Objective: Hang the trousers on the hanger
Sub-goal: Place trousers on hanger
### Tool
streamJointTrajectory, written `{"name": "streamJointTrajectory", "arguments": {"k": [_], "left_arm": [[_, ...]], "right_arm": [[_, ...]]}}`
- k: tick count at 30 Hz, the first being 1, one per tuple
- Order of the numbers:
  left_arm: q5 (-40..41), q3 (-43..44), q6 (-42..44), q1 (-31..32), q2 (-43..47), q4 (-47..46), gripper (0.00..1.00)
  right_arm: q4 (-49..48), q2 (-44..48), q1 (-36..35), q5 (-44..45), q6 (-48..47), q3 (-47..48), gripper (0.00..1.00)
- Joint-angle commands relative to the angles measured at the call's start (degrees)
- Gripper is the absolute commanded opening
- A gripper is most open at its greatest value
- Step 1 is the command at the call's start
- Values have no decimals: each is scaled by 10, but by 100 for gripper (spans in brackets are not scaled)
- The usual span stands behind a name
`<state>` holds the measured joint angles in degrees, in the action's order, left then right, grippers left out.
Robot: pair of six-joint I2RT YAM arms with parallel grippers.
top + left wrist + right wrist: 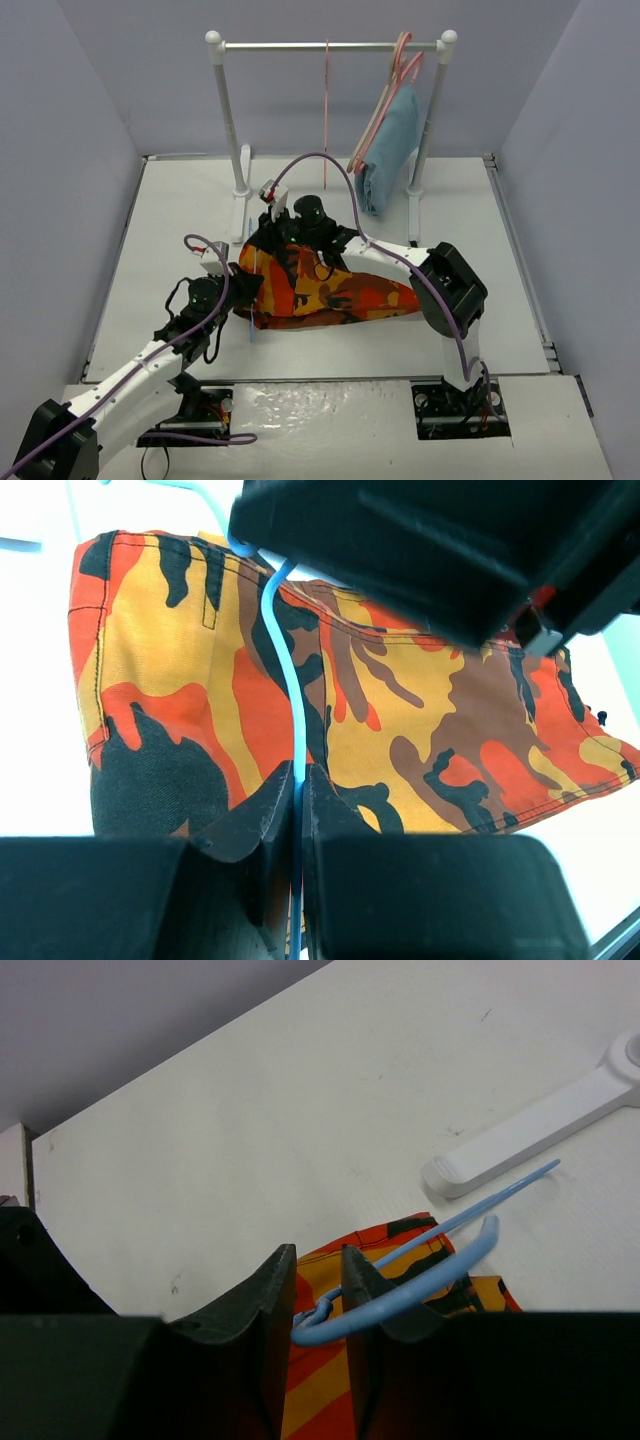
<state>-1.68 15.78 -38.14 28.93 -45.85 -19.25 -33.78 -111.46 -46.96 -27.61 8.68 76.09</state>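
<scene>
Left wrist view: left gripper (299, 788) clenched on the hanger (289, 670), on its wire at the left end of the trousers (430, 710). Trousers lie spread, long axis running rightward from the hanger; right gripper (318, 1285), at their far-left corner, pinches the hanger's neck

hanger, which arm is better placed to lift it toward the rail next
Probably right: the right claw pinches the blue hanger at the neck below the hook, nearer the rail. The left claw grips its wire farther away, over the trousers.
</scene>
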Motion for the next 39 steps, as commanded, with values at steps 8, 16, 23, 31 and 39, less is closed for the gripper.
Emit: {"name": "streamJointTrajectory", "arguments": {"k": [8,16,23,31,39], "left_arm": [[10,111,-1,-1,0,97,60],[84,221,10,-35,-24,299,78],[-13,228,-28,-131,-94,310,78],[-74,258,-15,-159,-190,303,78],[-145,269,-5,-181,-275,268,70]], "right_arm": [[-38,23,0,-13,-21,21,0],[-36,46,0,7,-21,-1,0],[-36,51,-1,15,-18,-5,0],[-38,55,-5,17,-16,-10,0],[-42,64,-7,26,-16,-20,0]]}}
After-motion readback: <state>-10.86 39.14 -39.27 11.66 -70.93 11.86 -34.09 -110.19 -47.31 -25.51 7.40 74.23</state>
